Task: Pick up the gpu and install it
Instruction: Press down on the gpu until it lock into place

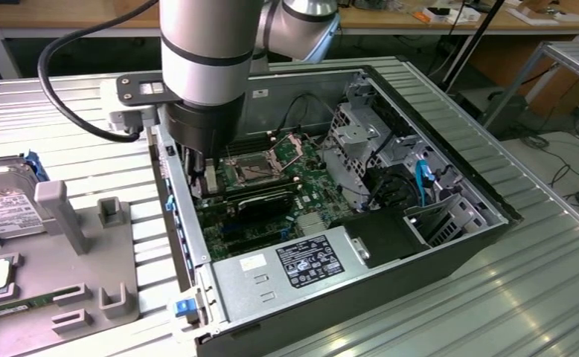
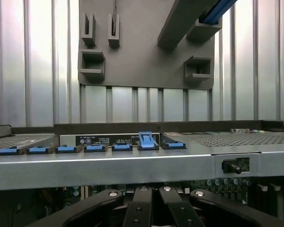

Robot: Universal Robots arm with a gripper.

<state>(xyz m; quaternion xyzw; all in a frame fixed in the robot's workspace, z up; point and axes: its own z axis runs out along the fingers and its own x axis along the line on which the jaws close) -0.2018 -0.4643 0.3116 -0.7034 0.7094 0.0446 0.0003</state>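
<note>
Black finger links of my gripper (image 2: pixel 154 220) run together at the edge of the wrist view, so I read it as closed, but the tips are cut off there. In the exterior view my own arm (image 1: pixel 205 59) covers most of the gripper (image 1: pixel 201 178), which sits low inside the case (image 1: pixel 449 134), against the wall on the exterior view's left. I cannot tell whether anything is pinched between the tips. The gpu (image 1: pixel 260 202) looks to be the dark card lying across the board just below the socket (image 1: pixel 254 167), one end close beside my fingers. Its fan and bracket are too dim to make out, and whether I touch it is hidden. The wrist view looks over the case's metal edge, past a row of blue clips (image 2: pixel 146 140), to the grey tray (image 2: pixel 146 47). That tray (image 1: pixel 91 245) and a drive (image 1: pixel 1 204) are cut off at the exterior view's left.
</note>
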